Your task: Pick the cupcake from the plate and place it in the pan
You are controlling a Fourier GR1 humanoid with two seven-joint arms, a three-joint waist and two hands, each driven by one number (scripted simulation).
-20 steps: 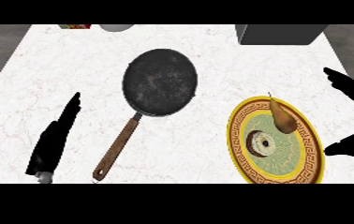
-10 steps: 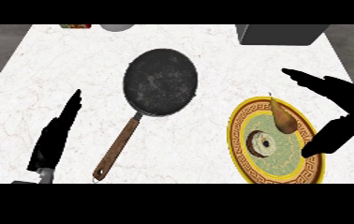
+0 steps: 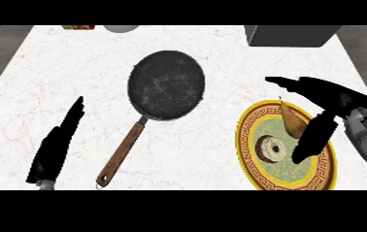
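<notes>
A yellow-rimmed plate [image 3: 252, 129] lies at the right of the counter. On it sits a round brown-edged, pale-topped item that looks like the cupcake [image 3: 272, 147], with a brown tapered item [image 3: 290, 118] just behind it. My right hand [image 3: 335, 99] hovers open over the plate's right half, fingers stretched above the tapered item and thumb hanging down to the right of the cupcake. Nothing is held. The black pan [image 3: 166, 84] with a wooden handle [image 3: 122, 151] lies at the centre, with nothing in it. My left hand [image 3: 57, 146] rests open at the lower left.
A grey box [image 3: 290, 36] stands at the back right. A pale round object [image 3: 122, 28] and a small red-green item [image 3: 77, 27] sit at the back left edge. White marble counter lies between pan and plate.
My right hand has moved in from the right edge, leftward over the plate, and now spreads above its contents. The left hand, pan and plate have stayed put.
</notes>
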